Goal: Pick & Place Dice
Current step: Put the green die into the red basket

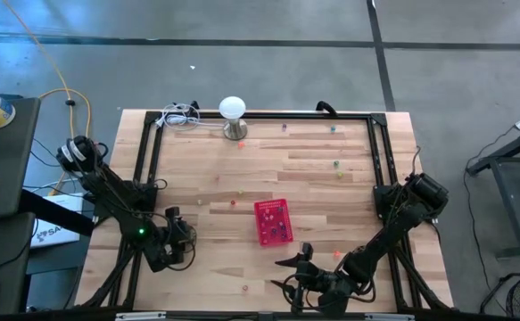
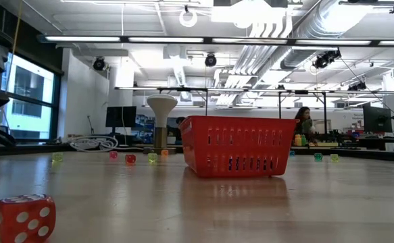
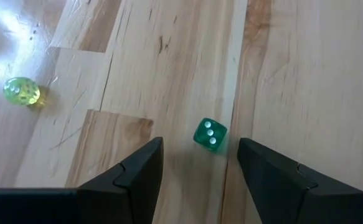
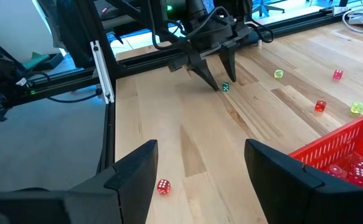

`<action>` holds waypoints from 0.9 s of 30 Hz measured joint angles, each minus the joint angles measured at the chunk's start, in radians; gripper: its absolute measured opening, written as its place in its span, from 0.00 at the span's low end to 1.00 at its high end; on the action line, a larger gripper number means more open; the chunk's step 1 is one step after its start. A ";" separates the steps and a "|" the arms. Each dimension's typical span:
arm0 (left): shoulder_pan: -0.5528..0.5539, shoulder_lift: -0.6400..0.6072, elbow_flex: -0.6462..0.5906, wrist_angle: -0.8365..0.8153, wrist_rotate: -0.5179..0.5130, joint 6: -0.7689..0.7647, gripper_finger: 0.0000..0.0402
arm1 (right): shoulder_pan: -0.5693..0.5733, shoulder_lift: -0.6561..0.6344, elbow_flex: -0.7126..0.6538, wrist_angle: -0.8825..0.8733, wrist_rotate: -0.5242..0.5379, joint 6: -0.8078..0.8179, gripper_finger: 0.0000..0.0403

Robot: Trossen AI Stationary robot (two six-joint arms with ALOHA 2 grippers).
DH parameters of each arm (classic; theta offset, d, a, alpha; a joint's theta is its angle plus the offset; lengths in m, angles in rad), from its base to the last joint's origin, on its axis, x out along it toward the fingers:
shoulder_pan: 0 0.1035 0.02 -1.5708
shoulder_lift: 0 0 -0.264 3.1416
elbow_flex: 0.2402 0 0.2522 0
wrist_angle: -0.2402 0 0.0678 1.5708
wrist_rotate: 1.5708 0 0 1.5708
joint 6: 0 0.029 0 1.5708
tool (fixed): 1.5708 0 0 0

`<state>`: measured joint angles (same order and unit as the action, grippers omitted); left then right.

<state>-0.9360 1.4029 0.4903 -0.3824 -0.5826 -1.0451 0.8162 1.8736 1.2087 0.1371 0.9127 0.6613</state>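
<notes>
A small green die (image 3: 210, 134) lies on the wooden table between the two open fingers of my left gripper (image 3: 200, 149), close to the right-hand finger; I see no touch. In the right wrist view the left gripper (image 4: 223, 79) points down over that die (image 4: 225, 87). My right gripper (image 4: 200, 155) is open near the table's near edge, with a red die (image 4: 163, 186) on the wood just before it. The red basket (image 1: 273, 221) stands mid-table with several dice inside (image 4: 355, 169). My left gripper (image 1: 191, 239) is left of the basket, my right gripper (image 1: 288, 266) is in front of it.
More dice are scattered on the table: a yellow-green one (image 3: 22, 91), red ones (image 4: 320, 106), others toward the far edge (image 1: 337, 164). A white dome-topped lamp (image 1: 233, 111) and a coiled cable (image 1: 179, 116) sit at the far edge. A black frame (image 1: 377, 152) borders the table.
</notes>
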 joint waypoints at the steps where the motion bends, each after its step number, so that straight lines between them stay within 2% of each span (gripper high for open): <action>1: 0.000 0.000 -0.001 0.004 0.001 0.000 0.51 | 0.000 0.000 0.000 0.001 0.000 0.000 0.57; 10: 0.014 0.002 -0.003 0.039 0.006 0.023 0.51 | 0.000 0.000 0.000 0.002 0.000 0.000 0.57; 13: 0.019 0.002 -0.003 0.044 0.011 0.031 0.49 | 0.000 0.000 0.000 0.002 0.000 0.001 0.57; 24: 0.019 0.003 0.000 0.050 0.030 0.053 0.15 | 0.000 0.000 0.000 0.002 0.000 0.000 0.57; 27: 0.019 0.003 -0.001 0.049 0.023 0.053 0.09 | 0.000 0.000 0.000 0.002 0.000 0.001 0.57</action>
<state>-0.9173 1.4055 0.4896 -0.3338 -0.5595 -0.9916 0.8162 1.8736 1.2087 0.1390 0.9127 0.6620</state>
